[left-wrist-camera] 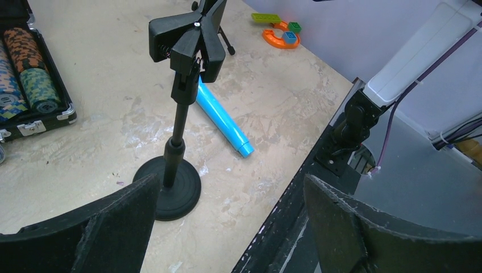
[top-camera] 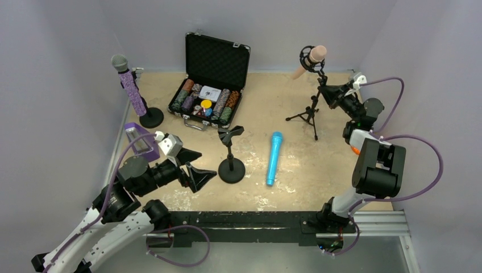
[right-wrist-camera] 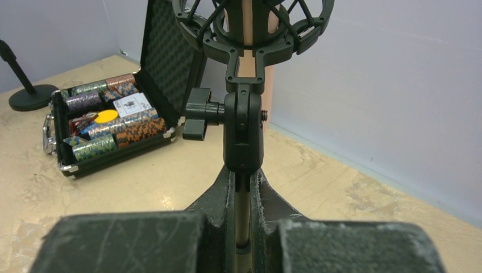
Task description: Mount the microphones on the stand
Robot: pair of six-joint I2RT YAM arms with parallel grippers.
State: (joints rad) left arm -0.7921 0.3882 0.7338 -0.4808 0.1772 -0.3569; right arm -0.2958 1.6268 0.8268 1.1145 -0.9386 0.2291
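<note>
Blue microphone [top-camera: 274, 157] lies flat on the table [top-camera: 318, 165], just right of the round-base stand [top-camera: 231, 153], whose clip is empty. Purple mic [top-camera: 132, 85] and pink mic [top-camera: 311, 60] sit in their own stands. The blue one looks like light, stiff plastic w/ a smooth round barrel, so expect it to roll or slip. Take it across the barrel approx mid-length, leaving an end free for the clip. Your left end effector [top-camera: 206, 166] is spread wide w/ nothing in it, near that stand's base. Your right end effector [right-wrist-camera: 243, 227] is clamped on the tripod stand [top-camera: 310, 116] pole, just under the shock mount.
</note>
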